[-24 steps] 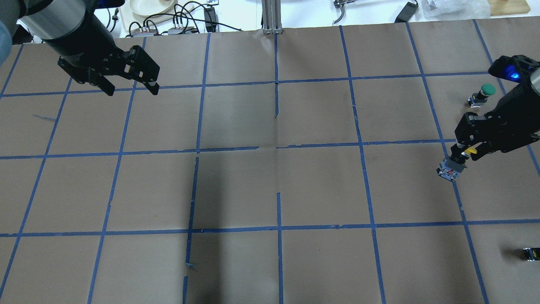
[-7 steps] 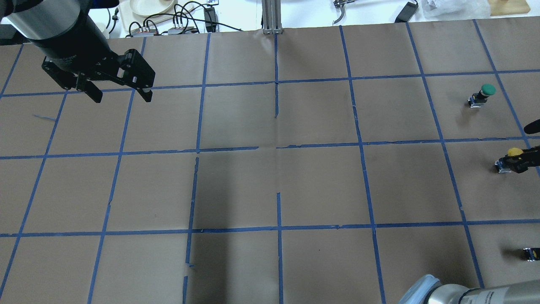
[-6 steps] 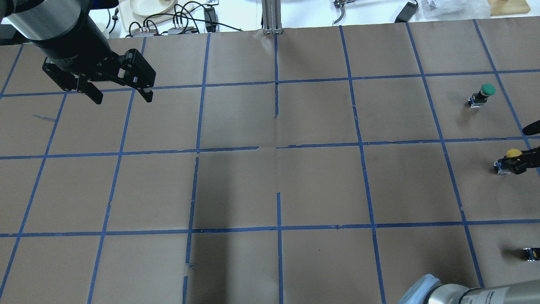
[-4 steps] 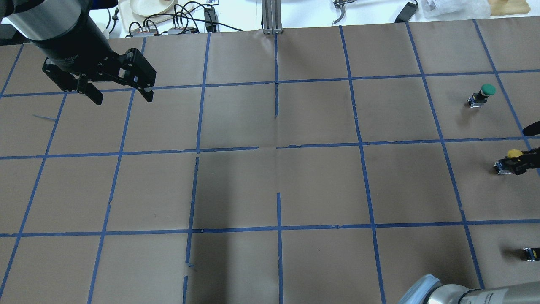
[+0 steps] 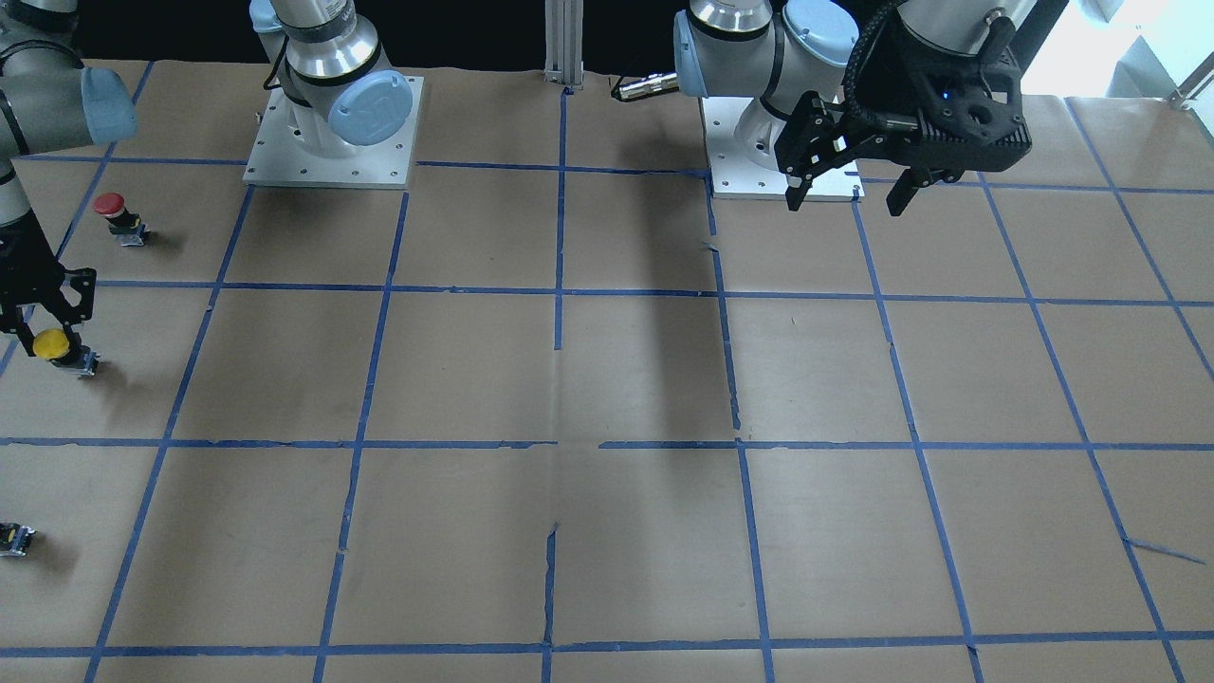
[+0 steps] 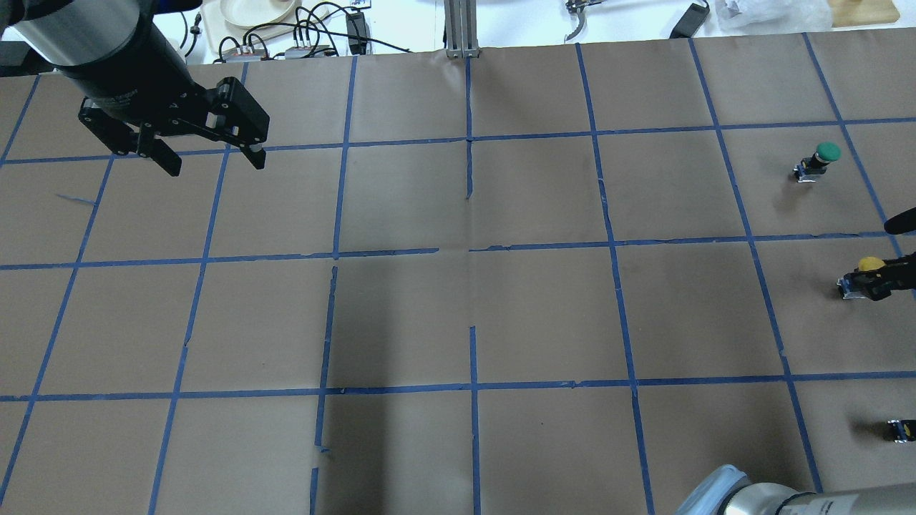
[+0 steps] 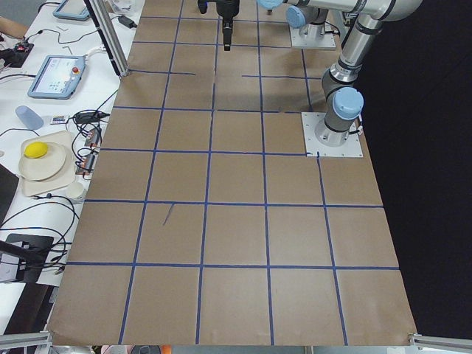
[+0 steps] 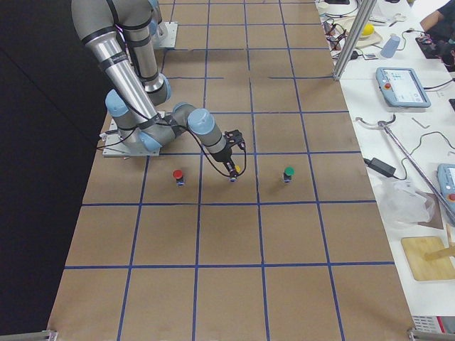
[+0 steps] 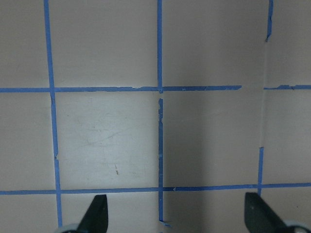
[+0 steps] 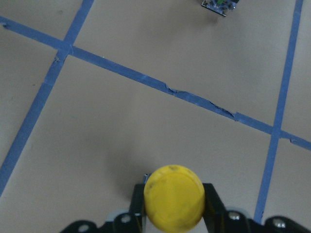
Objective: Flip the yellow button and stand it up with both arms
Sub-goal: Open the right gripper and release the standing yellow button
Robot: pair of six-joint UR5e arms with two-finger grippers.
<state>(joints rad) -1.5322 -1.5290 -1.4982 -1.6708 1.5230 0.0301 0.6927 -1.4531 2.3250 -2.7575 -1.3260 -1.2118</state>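
Place: a robotics lab, at a test bench.
Robots: the left arm (image 5: 735,38) and right arm (image 5: 327,57) stood bolted to white base plates (image 5: 332,161).
Table: brown paper (image 6: 544,315) was gridded in blue tape (image 6: 386,252).
Sides: white benches (image 8: 362,99) bore teach pendants (image 8: 403,87), cables (image 6: 315,28) and an aluminium post (image 6: 461,28).

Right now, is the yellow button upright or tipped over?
Upright: yellow button stands cap up, base on the paper, like the red button; right gripper clasps its neck.
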